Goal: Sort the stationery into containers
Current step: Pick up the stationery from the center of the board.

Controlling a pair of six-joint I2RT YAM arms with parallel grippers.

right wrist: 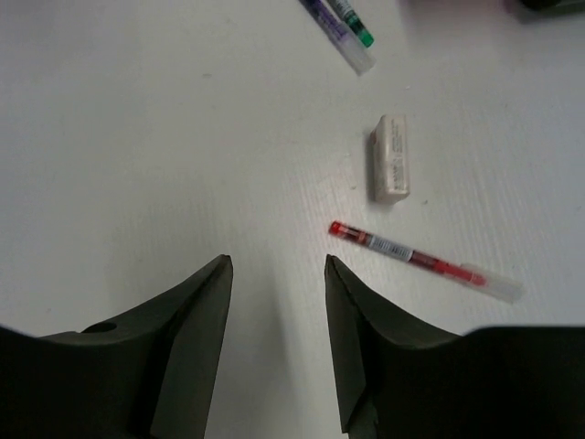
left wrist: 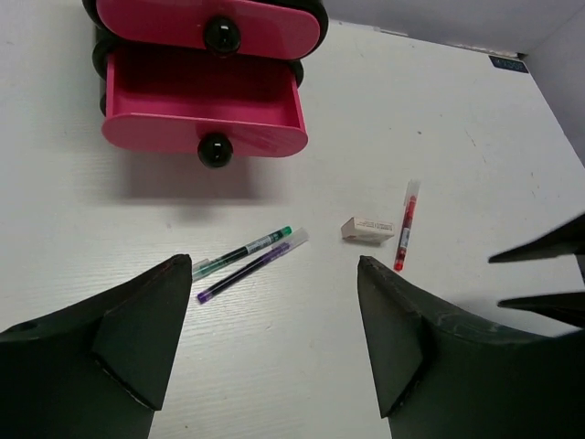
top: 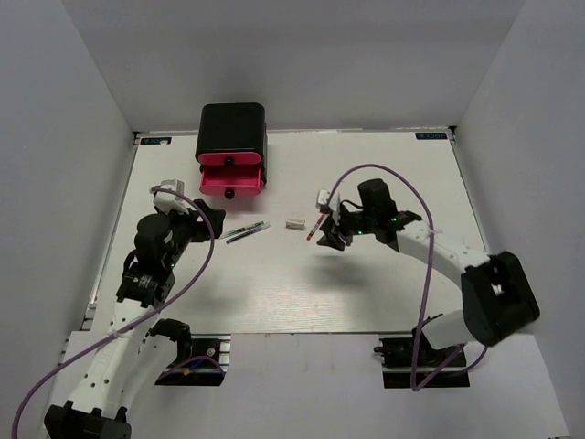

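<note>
The black cabinet (top: pixel 232 133) has pink drawers, and its open drawer (left wrist: pixel 203 101) shows nothing inside. A green pen (left wrist: pixel 247 249) and a purple pen (left wrist: pixel 245 272) lie side by side in front of it. To their right are a small white eraser (left wrist: pixel 367 229) and a red pen (left wrist: pixel 405 226). My left gripper (left wrist: pixel 274 262) hovers open over bare table just short of the two pens. My right gripper (right wrist: pixel 277 262) is open too, with the red pen (right wrist: pixel 411 259) lying just right of its right finger and the eraser (right wrist: pixel 391 157) beyond it.
White walls close in the table on the left, right and back. The right arm's purple cable (top: pixel 384 174) loops above the table. In the top view the two grippers face each other, with the eraser (top: pixel 294 222) and the pens (top: pixel 247 230) between them.
</note>
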